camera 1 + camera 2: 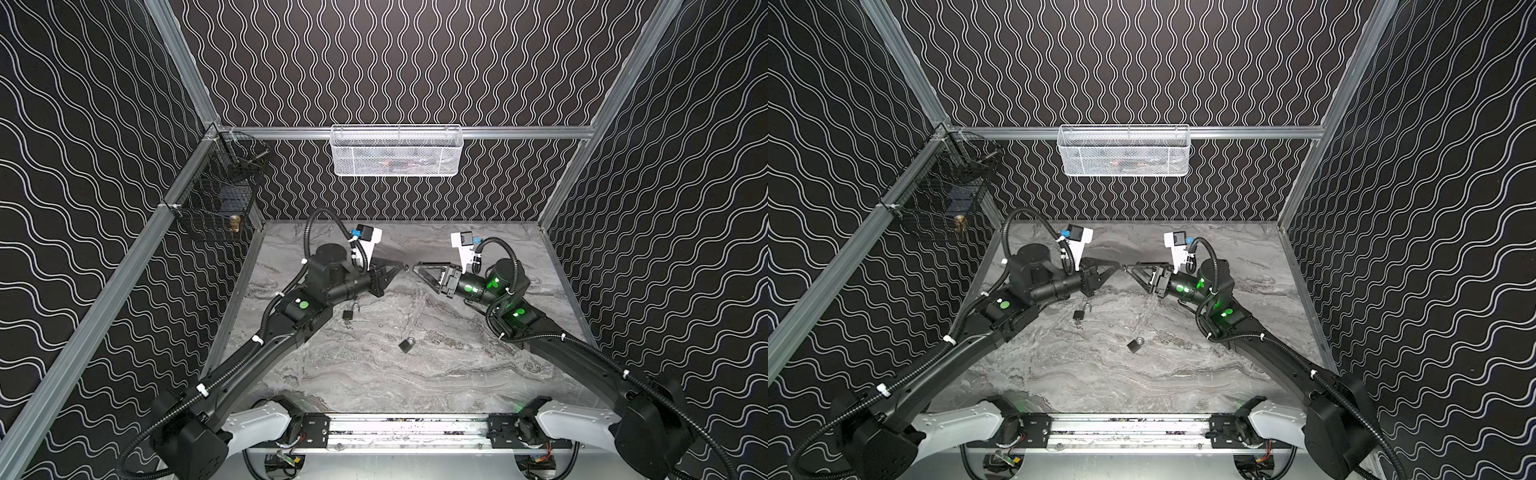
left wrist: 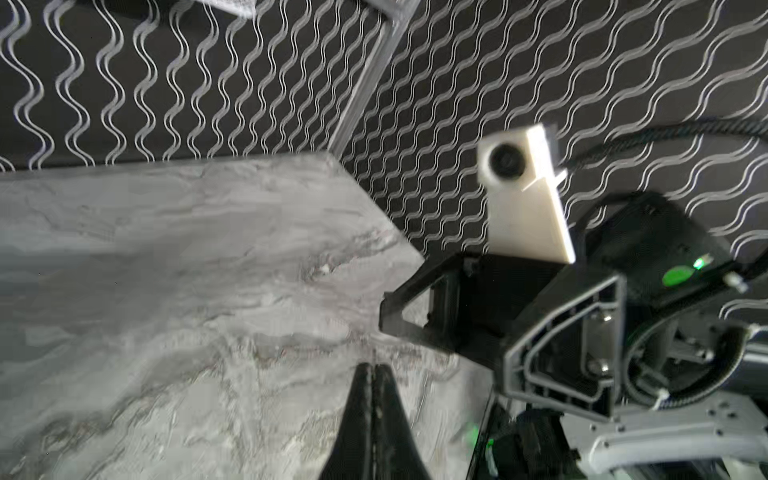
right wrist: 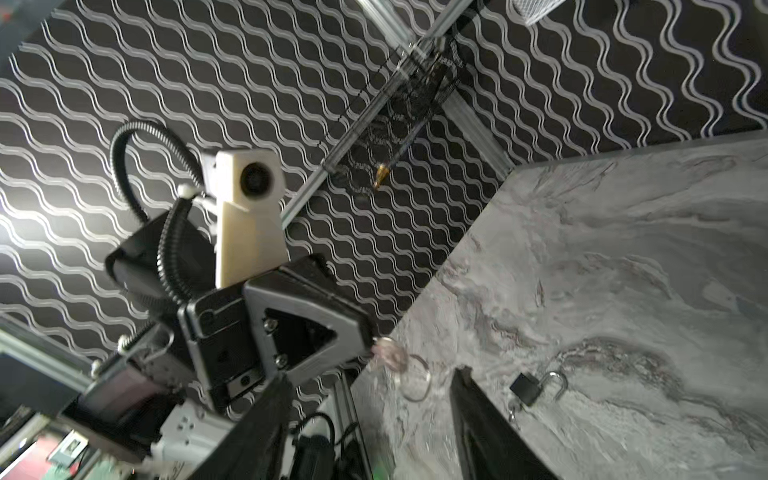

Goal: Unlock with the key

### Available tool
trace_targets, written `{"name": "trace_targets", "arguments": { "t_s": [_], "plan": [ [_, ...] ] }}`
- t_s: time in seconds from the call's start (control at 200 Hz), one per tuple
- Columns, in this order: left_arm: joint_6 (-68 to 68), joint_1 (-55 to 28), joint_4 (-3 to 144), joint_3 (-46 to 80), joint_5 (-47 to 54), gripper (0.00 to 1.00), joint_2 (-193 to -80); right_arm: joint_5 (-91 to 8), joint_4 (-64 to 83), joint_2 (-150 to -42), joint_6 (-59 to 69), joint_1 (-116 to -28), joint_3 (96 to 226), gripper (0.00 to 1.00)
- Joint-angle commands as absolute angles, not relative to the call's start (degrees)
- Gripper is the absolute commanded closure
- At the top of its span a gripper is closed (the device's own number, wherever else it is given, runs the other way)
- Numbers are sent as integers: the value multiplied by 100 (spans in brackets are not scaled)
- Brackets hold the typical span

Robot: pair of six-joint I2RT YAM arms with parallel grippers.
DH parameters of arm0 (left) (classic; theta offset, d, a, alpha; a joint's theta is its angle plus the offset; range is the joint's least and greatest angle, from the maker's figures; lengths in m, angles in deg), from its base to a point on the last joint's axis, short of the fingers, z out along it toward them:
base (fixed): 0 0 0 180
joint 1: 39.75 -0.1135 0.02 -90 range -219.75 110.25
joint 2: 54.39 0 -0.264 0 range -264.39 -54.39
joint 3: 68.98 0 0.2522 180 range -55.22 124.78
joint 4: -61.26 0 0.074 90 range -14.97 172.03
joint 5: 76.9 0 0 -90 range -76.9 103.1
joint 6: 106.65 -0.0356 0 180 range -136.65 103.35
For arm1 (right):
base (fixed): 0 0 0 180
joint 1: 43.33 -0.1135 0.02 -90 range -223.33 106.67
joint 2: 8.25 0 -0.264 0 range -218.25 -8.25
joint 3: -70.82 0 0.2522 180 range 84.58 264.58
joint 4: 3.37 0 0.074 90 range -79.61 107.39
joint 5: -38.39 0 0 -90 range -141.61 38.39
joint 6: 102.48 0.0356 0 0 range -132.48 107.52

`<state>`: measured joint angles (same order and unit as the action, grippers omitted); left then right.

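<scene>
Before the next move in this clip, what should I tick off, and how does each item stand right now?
1. Left gripper shut on the key ring: ok, the ring hangs at its tip.
2. Right gripper open around the ring: ok, jaws apart, the ring between them.
3. Which way the key blade points: cannot tell, blurred.
4. Padlock beside the left arm: ok, shackle swung open.
5. Middle padlock unlocked: cannot tell, too small.
6. Both padlocks lying on the table, apart from both grippers: ok.
</scene>
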<state>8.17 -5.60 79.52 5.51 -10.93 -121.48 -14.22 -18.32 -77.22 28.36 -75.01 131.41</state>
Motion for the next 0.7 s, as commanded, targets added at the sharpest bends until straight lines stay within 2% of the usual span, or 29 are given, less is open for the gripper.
{"name": "trace_targets", "arguments": {
  "t_s": [0.0,0.255,0.696],
  "plan": [
    [72,-591,8652,744,-1504,100,-12230,-563,-1270,-7709,2248,-7349,13206,39],
    [184,-609,8487,820,-1882,100,-12385,276,-1345,-8218,2031,-7261,13565,46],
    [367,-722,8303,753,-2085,100,-12379,674,-1382,-8529,1890,-7247,13674,65]
  ]
}}
